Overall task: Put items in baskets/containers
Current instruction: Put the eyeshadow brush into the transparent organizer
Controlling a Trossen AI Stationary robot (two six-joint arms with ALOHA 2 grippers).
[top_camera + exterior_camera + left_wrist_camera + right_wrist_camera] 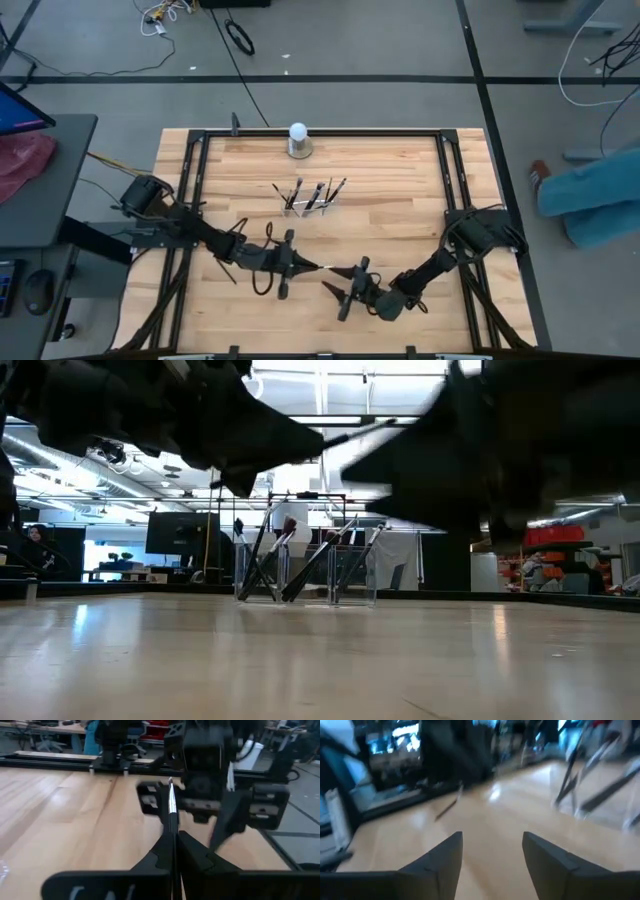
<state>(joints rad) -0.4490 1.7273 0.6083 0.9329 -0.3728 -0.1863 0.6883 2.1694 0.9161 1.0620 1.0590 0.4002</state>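
High view: left gripper near the front middle of the bench, clamped on 1 brush whose pale bristle end pokes out toward the right gripper, just beside it and a little nearer the front edge. Holder farther back at mid-bench, well apart from both grippers, with several brushes standing slanted in it; white ball at the back edge beyond it. A person's leg off the bench at far right. Low view: both arms only dark blurs overhead; holder upright on the wood with about 5 brushes leaning at angles, tips up. Left wrist view: fingers pinched tight on the brush, long axis straight out ahead, tip pointing at the right arm's gripper facing it close by. Right wrist view: right gripper spread wide and empty, nothing between the fingers; holder off ahead with slanted brushes, 1 more brush flat on the wood farther off. Judged from this: held brush roughly level, crosswise to the holder's opening, holder away toward the back from the left gripper; needs carrying back and tipping upright before release. Left arm the one placed to do it, right free for the loose brush.
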